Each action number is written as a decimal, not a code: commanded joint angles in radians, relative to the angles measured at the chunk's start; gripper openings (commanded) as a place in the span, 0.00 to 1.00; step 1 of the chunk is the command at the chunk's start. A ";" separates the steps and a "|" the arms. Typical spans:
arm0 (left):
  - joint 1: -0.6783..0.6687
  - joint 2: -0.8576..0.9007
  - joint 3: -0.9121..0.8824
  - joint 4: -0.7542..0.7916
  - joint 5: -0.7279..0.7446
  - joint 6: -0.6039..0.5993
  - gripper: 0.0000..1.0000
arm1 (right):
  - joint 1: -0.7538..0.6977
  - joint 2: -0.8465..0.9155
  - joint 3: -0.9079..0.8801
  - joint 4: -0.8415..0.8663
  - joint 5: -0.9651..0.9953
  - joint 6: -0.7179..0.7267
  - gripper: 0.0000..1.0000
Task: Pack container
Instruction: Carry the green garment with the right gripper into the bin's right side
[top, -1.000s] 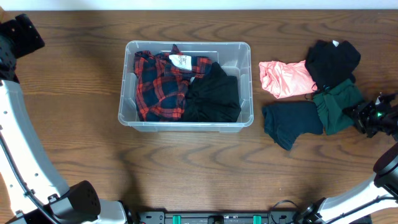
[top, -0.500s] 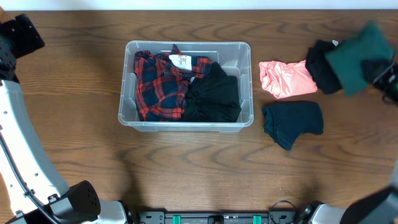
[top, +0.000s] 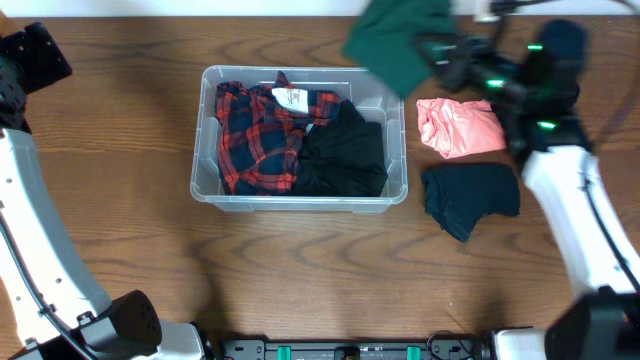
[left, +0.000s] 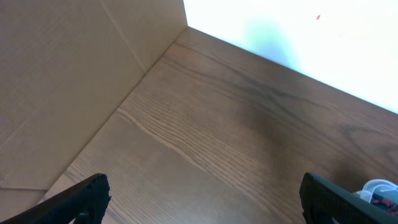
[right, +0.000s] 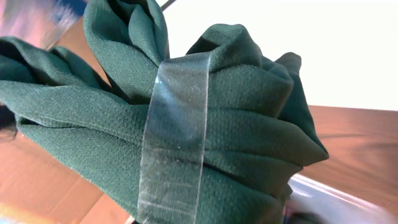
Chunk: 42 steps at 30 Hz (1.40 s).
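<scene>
Right gripper (top: 442, 55) — fingers (right: 174, 143) clenched on the green garment (top: 393, 40), aloft over the far right corner of the container (top: 300, 199) | left gripper (left: 205, 202) — fingers spread wide, holding nothing | container mid-table (top: 120, 250), plaid shirt (top: 250, 135) and black garment (top: 345, 155) inside

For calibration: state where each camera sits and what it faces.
Overhead: above the table, facing down on the container; both arms show.
Left wrist: behind the open left claw, facing bare tabletop; its tips show.
Right wrist: behind the right claw, facing the green garment its fingers clamp.
Overhead and right wrist share that garment.
</scene>
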 joint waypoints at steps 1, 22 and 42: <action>0.004 0.008 -0.006 -0.002 -0.012 0.006 0.98 | 0.072 0.090 0.005 0.034 -0.014 0.030 0.01; 0.004 0.008 -0.006 -0.002 -0.012 0.006 0.98 | 0.252 0.254 0.103 -0.418 0.479 -0.002 0.01; 0.004 0.008 -0.006 -0.002 -0.012 0.006 0.98 | 0.263 0.261 0.380 -0.885 0.581 -0.286 0.01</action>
